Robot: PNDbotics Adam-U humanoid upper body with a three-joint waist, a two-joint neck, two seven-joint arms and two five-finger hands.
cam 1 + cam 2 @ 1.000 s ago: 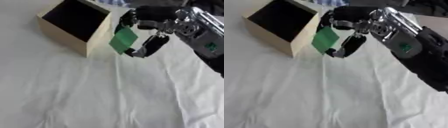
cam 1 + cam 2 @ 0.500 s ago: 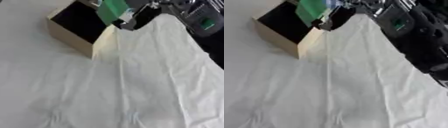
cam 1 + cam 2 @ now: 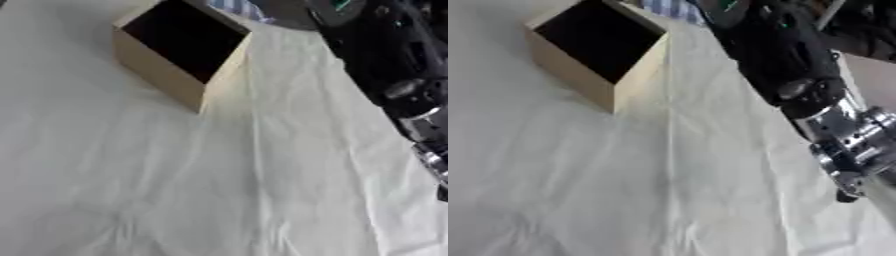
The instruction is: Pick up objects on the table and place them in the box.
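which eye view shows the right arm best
The right eye view: the right arm shows from black forearm down to silver joints. The left eye view crops it at the right edge. Neither shows the hand.

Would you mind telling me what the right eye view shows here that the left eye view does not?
Only the right eye view shows a dark shape past the cloth's far right edge, and more of the silver joints. Only the left eye view shows extra cloth left of the box. Both share the open box, the white cloth and the right arm; no robot hand shows.
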